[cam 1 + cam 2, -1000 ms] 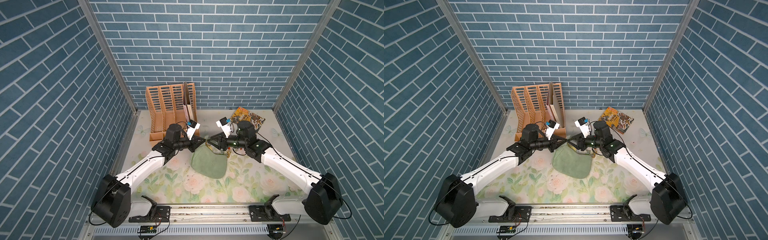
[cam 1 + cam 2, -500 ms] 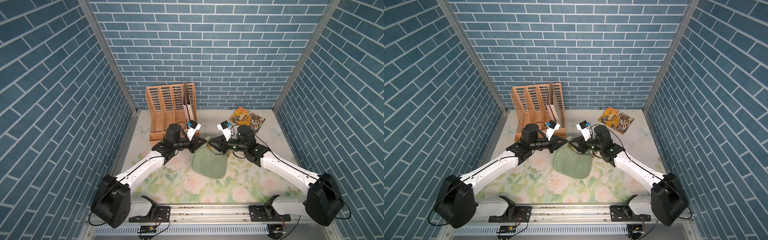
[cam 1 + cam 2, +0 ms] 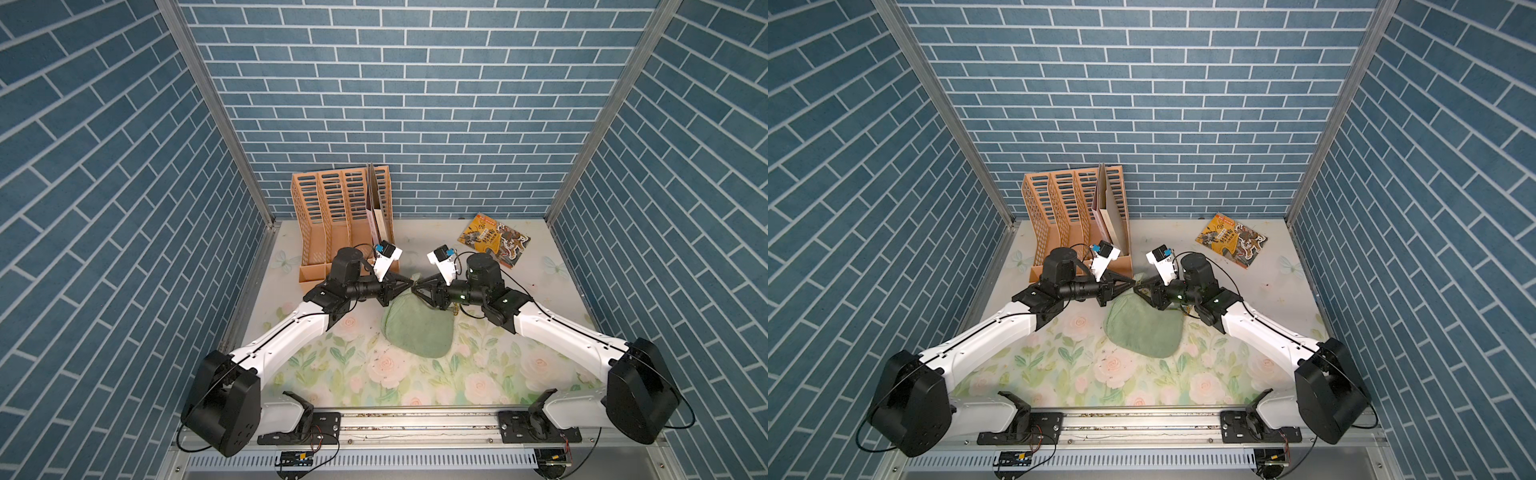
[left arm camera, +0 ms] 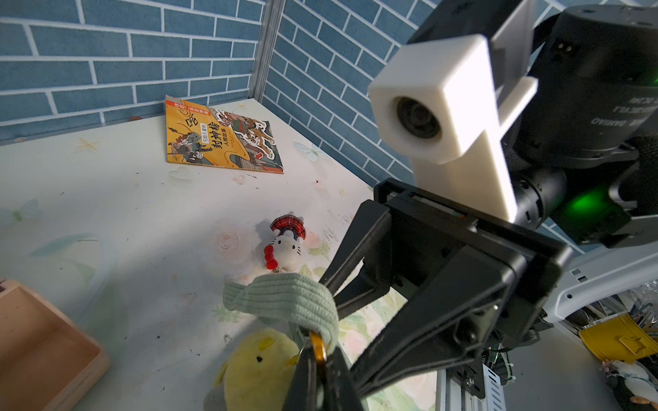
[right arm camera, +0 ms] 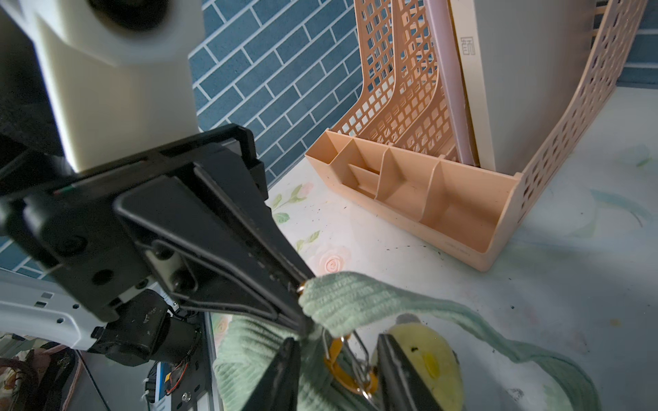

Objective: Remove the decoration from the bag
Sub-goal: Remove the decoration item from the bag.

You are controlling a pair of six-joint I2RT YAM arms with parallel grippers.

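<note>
Right end effector (image 5: 334, 343) narrower, bag (image 3: 417, 332) sage-green

Reads as soft, matt, ribbed knit cloth on the bag (image 3: 417, 332) and its strap (image 5: 356, 302). Gleams as smooth, glossy orange metal at the clip (image 5: 336, 361), with bright wire rings beside it. Looks fuzzy and matt on the yellow plush chick (image 4: 256, 370) and the small cat plush (image 4: 285, 249). Shows matt perforated plastic in the file rack (image 3: 340, 216), glossy printed paper on the book (image 3: 494, 240), a smooth floral-printed sheet on the table (image 3: 415, 386).
</note>
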